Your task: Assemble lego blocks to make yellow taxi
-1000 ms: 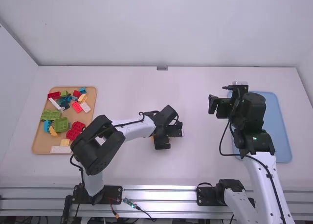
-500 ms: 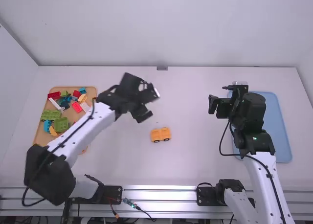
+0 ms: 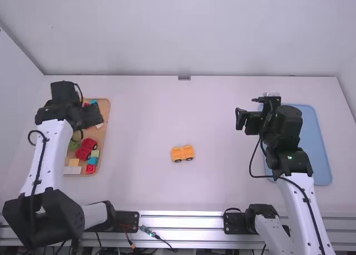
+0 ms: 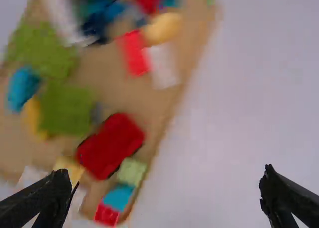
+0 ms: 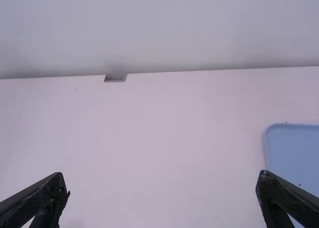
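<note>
The yellow-orange plastic block vehicle with dark wheels (image 3: 182, 153) is located upright on the white surface (image 3: 217, 182), between the two trays. The left end effector (image 3: 89, 114) is positioned above the tan tray (image 3: 105, 126), in which multicoloured plastic blocks (image 4: 112, 146) are contained; its fingers are spread, released. The right end effector (image 3: 248, 110), likewise released, is held near the light blue tray (image 3: 318, 155).

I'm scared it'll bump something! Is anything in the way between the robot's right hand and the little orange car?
Nothing that I can see stands between the right hand and the little orange car, just flat white table.
</note>
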